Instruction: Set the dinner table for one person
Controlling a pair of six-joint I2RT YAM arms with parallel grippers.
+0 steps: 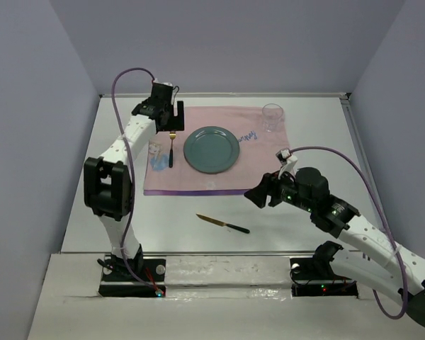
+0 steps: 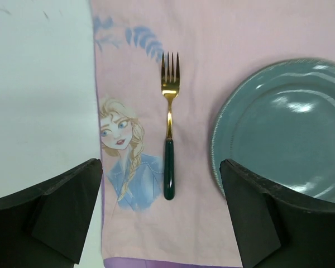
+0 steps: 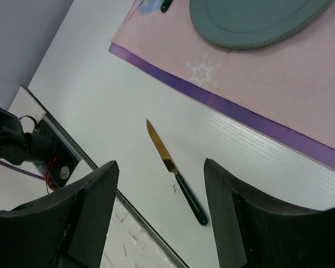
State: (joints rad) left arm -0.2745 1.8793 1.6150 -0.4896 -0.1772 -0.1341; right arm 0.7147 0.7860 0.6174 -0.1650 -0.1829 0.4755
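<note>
On the white dinner table [image 1: 304, 212] lies a pink cloth [image 1: 219, 180] with a teal plate [image 1: 211, 149] at its middle. A gold fork [image 1: 171, 149] with a dark green handle rests on the cloth left of the plate, tines pointing away. My left gripper [image 1: 168, 119] hovers above the fork; its open jaws [image 2: 161, 164] stand well clear on either side of the fork [image 2: 168, 128]. A matching knife [image 1: 223, 224] lies on bare table in front of the cloth. My right gripper [image 1: 258, 195] hangs open above the knife [image 3: 176, 173], touching nothing.
A clear glass [image 1: 272, 117] stands at the cloth's far right corner. A printed figure [image 2: 125, 156] marks the cloth's left side. The table's near edge [image 3: 84, 167] and the left arm's base [image 3: 22, 145] sit close to the knife. Grey walls surround the table.
</note>
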